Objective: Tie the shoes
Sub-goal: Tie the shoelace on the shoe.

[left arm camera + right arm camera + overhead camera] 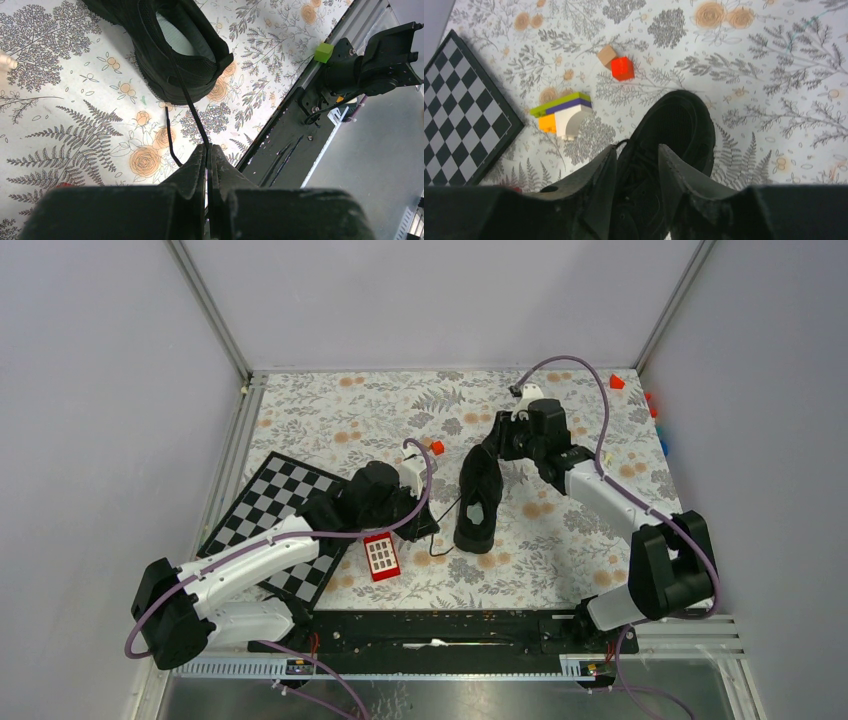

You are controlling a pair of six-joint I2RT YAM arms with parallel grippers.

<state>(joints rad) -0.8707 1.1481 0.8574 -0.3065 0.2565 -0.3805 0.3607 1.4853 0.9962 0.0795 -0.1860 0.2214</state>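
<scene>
The black shoe (479, 502) lies mid-table with its toe pointing away from the arm bases. In the left wrist view its heel and pale insole (175, 37) show at the top. A thin black lace (192, 105) runs taut from the shoe down into my left gripper (207, 146), which is shut on it. The lace's free end (170, 140) hangs loose from that gripper. My right gripper (636, 150) hovers over the shoe's laced front (676, 125) with its jaws apart and nothing pinched. From above, the right gripper (500, 447) sits over the toe and the left gripper (428, 525) just left of the heel.
A chessboard (268, 508) lies under the left arm, with a red keypad toy (382, 556) beside it. Small blocks lie left of the toe: red (622, 68), tan (607, 54) and a stacked white-and-orange piece (564, 112). A green block (324, 51) sits by the black base rail (440, 630).
</scene>
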